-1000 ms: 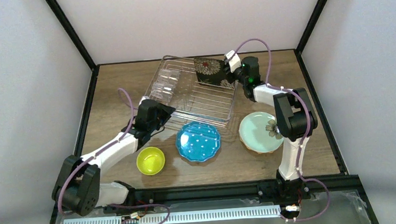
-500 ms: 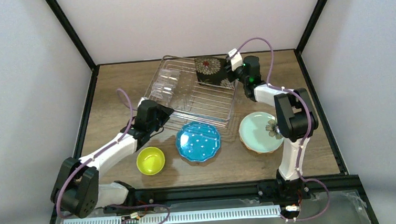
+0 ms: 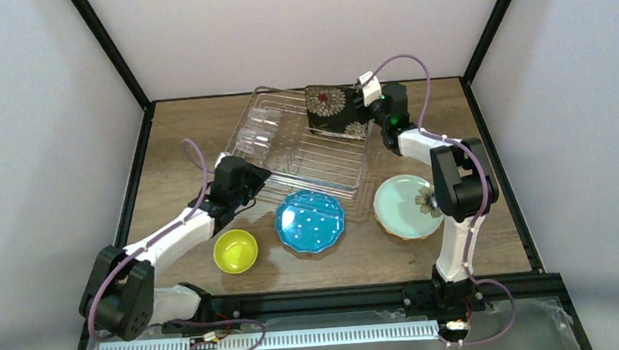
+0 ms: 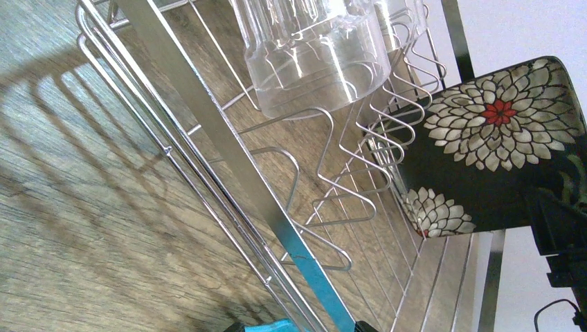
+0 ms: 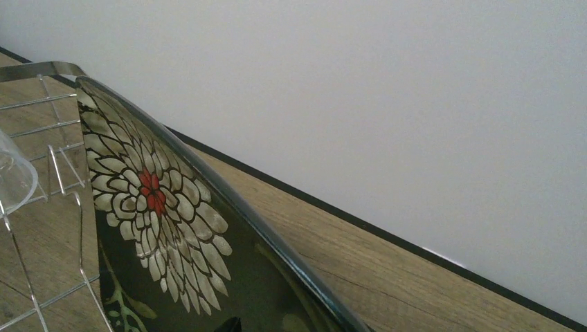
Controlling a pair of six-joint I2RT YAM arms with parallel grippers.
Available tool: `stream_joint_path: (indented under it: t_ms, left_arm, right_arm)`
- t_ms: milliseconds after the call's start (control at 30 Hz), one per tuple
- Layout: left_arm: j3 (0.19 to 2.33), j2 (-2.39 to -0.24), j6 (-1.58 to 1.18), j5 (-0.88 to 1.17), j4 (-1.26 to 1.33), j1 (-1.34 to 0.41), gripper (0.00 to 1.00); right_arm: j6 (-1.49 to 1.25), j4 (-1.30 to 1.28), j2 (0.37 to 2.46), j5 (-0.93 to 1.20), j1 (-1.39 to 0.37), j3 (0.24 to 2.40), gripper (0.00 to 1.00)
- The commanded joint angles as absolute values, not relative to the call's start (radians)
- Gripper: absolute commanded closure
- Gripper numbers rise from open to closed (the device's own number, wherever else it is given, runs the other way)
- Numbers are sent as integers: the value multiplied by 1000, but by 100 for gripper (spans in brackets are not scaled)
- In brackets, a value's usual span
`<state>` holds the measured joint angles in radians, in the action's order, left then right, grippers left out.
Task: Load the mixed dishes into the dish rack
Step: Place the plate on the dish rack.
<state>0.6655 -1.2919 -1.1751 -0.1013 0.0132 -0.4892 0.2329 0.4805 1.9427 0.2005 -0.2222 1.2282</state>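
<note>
The black flowered plate stands on edge in the far right corner of the wire dish rack, leaning among the prongs. The right claw sits just beside the plate's right edge. Its fingers are hidden in its own camera, which shows the plate only at the lower left, so whether it grips or has let go cannot be told. Compared with a second ago, this claw has shifted slightly back and to the right and the plate has moved along with it, which suggests the plate is still being moved. The left claw has stayed at the rack's near left corner, wide open and holding nothing. A clear glass lies in the rack's far left. Still on the table are the blue dotted plate, the mint plate and the yellow bowl.
</note>
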Motion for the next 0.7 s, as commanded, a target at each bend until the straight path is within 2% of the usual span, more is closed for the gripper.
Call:
stream_joint_path:
  t_ms: [0, 433, 667]
  left_arm:
    - [672, -1289, -1178, -123, 7, -493, 9]
    - [672, -1318, -1177, -122, 6, -492, 8]
    - [676, -1346, -1176, -107, 6, -493, 8]
  right_arm:
    - [221, 490, 1948, 169, -215, 1257, 14]
    - [198, 451, 2021, 156, -211, 1283, 16]
    - [171, 469, 2015, 167, -210, 1242, 26]
